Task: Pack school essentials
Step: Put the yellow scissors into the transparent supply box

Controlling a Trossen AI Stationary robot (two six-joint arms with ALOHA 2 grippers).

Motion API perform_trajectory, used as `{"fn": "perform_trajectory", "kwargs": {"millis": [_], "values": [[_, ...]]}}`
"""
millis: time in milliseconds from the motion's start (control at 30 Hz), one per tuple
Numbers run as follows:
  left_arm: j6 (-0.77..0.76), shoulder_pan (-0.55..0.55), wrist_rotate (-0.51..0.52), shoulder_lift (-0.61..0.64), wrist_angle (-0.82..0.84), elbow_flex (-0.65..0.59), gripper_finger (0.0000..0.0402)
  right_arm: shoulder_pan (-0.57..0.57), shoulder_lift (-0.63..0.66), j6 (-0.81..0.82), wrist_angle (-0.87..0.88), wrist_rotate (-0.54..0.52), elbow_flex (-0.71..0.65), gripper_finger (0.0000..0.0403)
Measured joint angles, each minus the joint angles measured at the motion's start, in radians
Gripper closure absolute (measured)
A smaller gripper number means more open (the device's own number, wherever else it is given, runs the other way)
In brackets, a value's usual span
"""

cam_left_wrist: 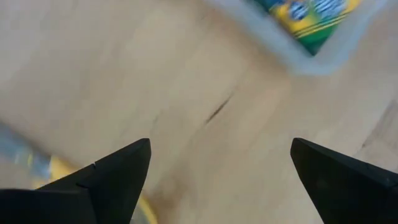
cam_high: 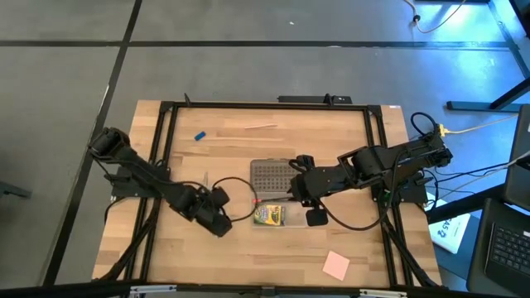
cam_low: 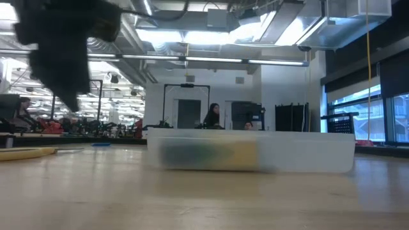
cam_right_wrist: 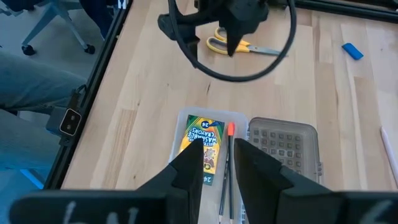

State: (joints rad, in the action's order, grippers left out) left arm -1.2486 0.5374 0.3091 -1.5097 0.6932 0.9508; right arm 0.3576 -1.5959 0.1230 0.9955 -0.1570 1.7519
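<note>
Left end effector (cam_left_wrist: 221,171) hangs with fingers spread wide, empty, over bare surface (cam_high: 348,141) beside the clear case (cam_high: 271,217). Right end effector (cam_right_wrist: 219,163) hovers above that case, fingers narrowly parted, holding nothing. Inside lie the crayon box (cam_right_wrist: 202,146) and pencils (cam_right_wrist: 227,167). Scissors (cam_right_wrist: 245,45), sticky-note pad (cam_high: 335,265) and blue eraser (cam_high: 199,136) rest apart on open wood.

At frame centre the crayon box (cam_high: 269,216) lies in the case (cam_high: 272,222), lid (cam_high: 272,175) just above; eraser (cam_high: 199,136) upper left, sticky pad (cam_high: 336,265) lower right.
</note>
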Motion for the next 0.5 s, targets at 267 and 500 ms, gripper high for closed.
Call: {"fn": "perform_trajectory", "kwargs": {"millis": [267,500], "values": [[-0.263,0.04,-0.092,-0.009,0.066,-0.001,0.002,0.0,0.0,0.0,0.0,0.0,0.0,0.0311],[-0.304,0.047,-0.119,-0.036,0.085,-0.001,0.002,0.0,0.0,0.0,-0.003,0.0,0.0,0.0311]]}}
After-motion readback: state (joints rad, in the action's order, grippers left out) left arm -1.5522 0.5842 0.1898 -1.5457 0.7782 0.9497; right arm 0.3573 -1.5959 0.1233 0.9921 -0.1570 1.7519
